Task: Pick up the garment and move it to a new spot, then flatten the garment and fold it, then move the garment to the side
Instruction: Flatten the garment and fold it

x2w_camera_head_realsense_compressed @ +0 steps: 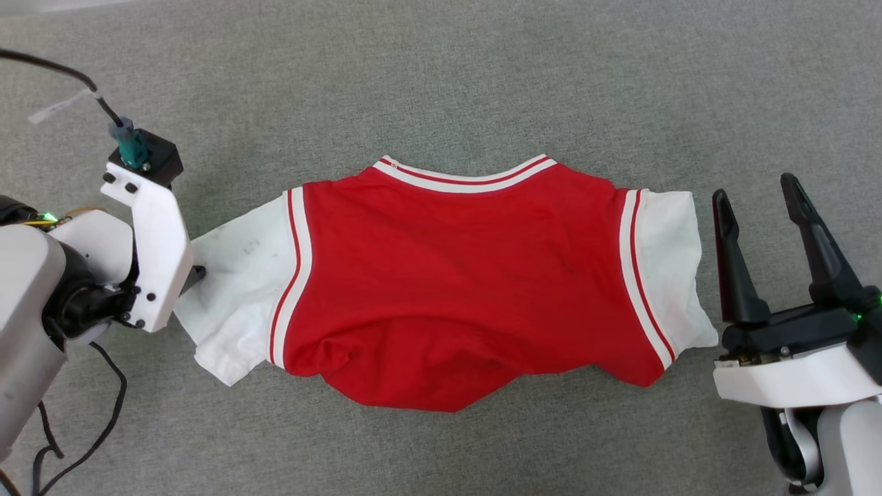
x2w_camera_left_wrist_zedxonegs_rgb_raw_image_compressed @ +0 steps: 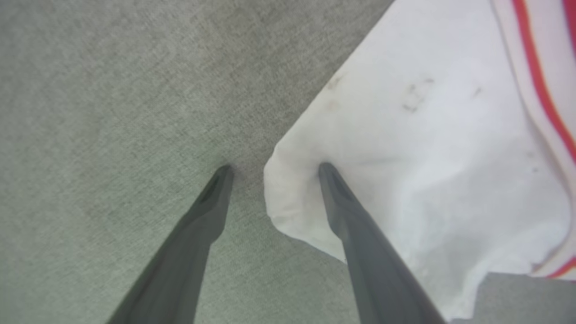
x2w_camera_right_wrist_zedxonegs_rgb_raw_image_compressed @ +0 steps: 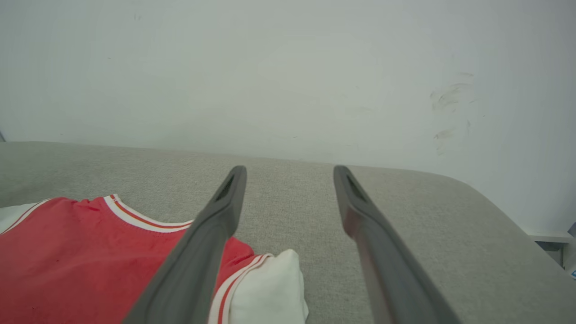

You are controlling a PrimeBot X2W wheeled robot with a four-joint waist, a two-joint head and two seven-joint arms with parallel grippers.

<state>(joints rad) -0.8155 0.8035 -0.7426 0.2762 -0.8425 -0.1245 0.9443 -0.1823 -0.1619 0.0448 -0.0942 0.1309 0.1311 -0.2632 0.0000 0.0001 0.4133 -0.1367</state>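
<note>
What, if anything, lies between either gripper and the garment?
Nothing visible does. The open left gripper straddles a white sleeve edge of the garment. The open right gripper stands just beside the other sleeve, with only bare grey surface between them.

The bench point(x2w_camera_head_realsense_compressed: 441, 69) is covered in plain grey woven cloth, and the right wrist view shows a rounded corner. The garment point(x2w_camera_head_realsense_compressed: 455, 275) lies spread on it, red body in the middle and collar point(x2w_camera_head_realsense_compressed: 465, 180) toward the far edge. One white sleeve point(x2w_camera_head_realsense_compressed: 241, 289) reaches out to each side, and the near hem is rumpled.
</note>
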